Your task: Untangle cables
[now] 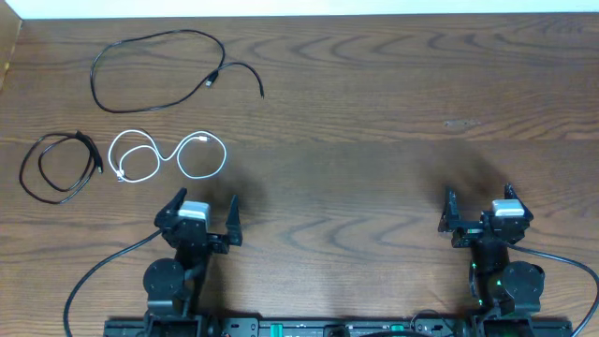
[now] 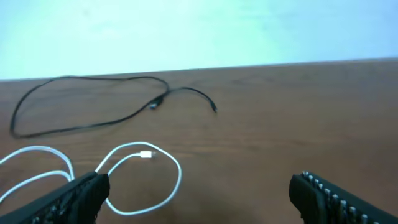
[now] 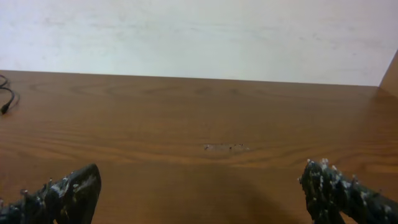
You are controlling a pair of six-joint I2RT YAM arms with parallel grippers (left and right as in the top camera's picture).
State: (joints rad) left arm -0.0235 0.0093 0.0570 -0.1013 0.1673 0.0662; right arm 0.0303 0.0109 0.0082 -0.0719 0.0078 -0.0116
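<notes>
Overhead view: left gripper (image 1: 203, 200) sits at the near edge of the brown wood-grain table (image 1: 374, 112), jaws spread wide, nothing between them. Right gripper (image 1: 479, 200) sits at the same depth, well apart to the right, also spread and holding nothing. A thick black arm cable (image 1: 94, 271) trails from the left arm's wrist. Just beyond the left gripper lies the thin white cable (image 1: 168, 156), in two flat loops side by side like a figure eight, with one small plug end inside the right loop. Just beside it to the left, not touching, the short black cable coiled in a tight oval (image 1: 91, 159) lies on the wood. Farther back, well apart from both, the long thin black cable (image 1: 213, 79) forms one wide loop, its free end curving right. Left wrist view: left gripper (image 2: 199, 199) fingers parted, the white cable (image 2: 179, 177) near the left finger, the long black cable (image 2: 158, 102) behind. Right wrist view: right gripper (image 3: 202, 193) parted over bare wood.
</notes>
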